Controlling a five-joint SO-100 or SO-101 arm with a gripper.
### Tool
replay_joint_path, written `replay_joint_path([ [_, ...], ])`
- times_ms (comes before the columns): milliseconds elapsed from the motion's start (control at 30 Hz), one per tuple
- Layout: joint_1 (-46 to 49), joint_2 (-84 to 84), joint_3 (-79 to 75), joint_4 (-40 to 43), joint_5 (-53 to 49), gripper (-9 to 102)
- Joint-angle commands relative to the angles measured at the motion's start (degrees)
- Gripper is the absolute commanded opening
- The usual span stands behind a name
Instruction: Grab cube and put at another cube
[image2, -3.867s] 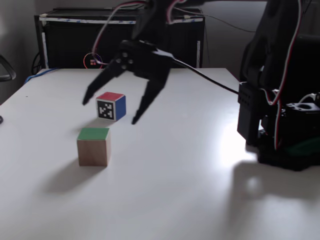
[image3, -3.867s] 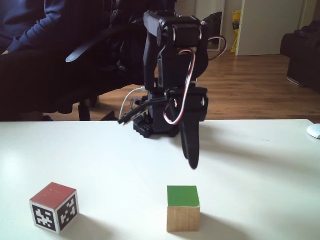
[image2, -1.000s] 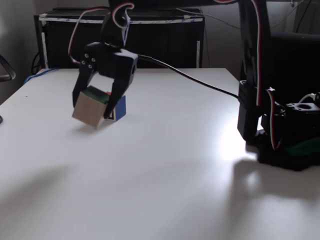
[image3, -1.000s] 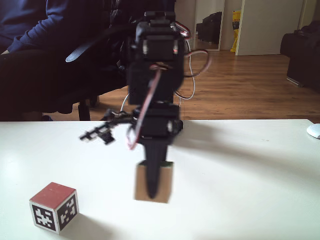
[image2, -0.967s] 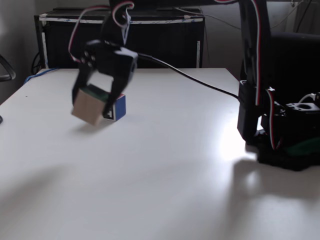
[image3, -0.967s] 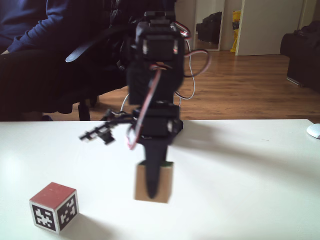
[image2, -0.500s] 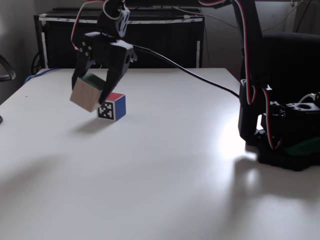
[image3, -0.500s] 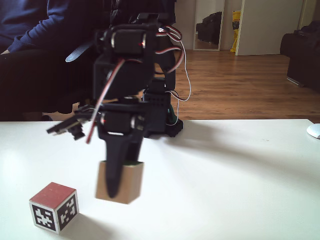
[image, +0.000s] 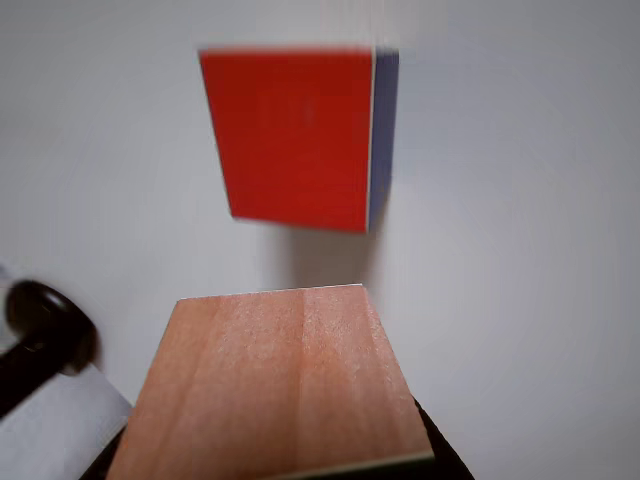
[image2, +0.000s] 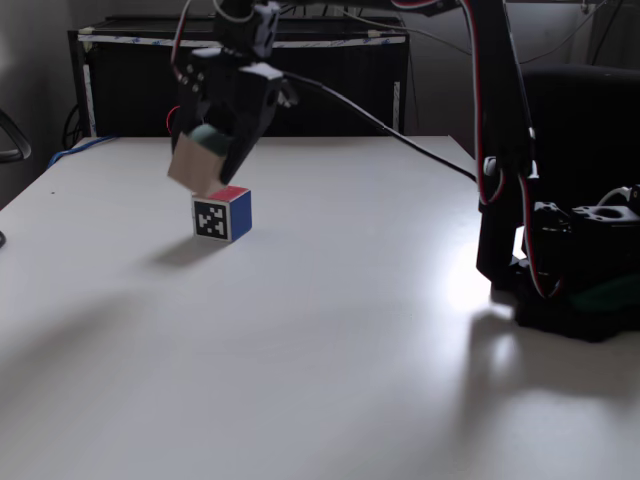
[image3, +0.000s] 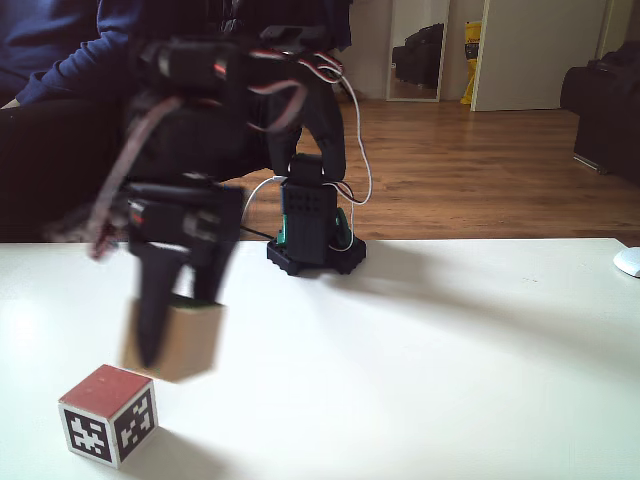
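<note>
In the other view, the cube (image: 275, 385) sits at the near bottom edge with a plain wood-grain face turned up to the camera, grain running near to far. It has no long axis. Beyond it lies another cube (image: 293, 137), red face up, a strip of blue along its right side, on the white table (image: 520, 250). Bare table shows between the two.

In a fixed view, my claw (image2: 212, 172) is clamped on the cube (image2: 197, 165), which hangs tilted in the air, its green face canted up toward the fingers. It is just above and slightly left of another cube (image2: 223, 213), not touching it. A black cabinet (image2: 130, 80) stands behind the table (image2: 330, 330); my base (image2: 575, 275) is far right.

In another fixed view, blurred, the claw (image3: 175, 335) holds the cube (image3: 180, 343) above the table (image3: 450, 360), up and right of another cube (image3: 108, 414). A person's dark sleeve (image3: 60, 50) is at far left.
</note>
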Motion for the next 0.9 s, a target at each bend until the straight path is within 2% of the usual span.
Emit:
replay_joint_path([
  [0, 2.02, 0.09, -4.04, 0.35, -1.23, 15],
  [133, 4.57, -3.96, -8.26, 1.67, -2.46, 15],
  [300, 6.59, -13.54, -20.74, 8.88, -3.43, 15],
  [433, 8.00, -22.24, -33.84, 14.77, -3.69, 15],
  [500, 8.61, -29.62, -46.93, 20.21, -3.78, 15],
  [667, 9.93, -36.65, -56.87, 20.21, -4.39, 14],
  [867, 9.93, -38.41, -56.87, 20.21, -5.27, 14],
])
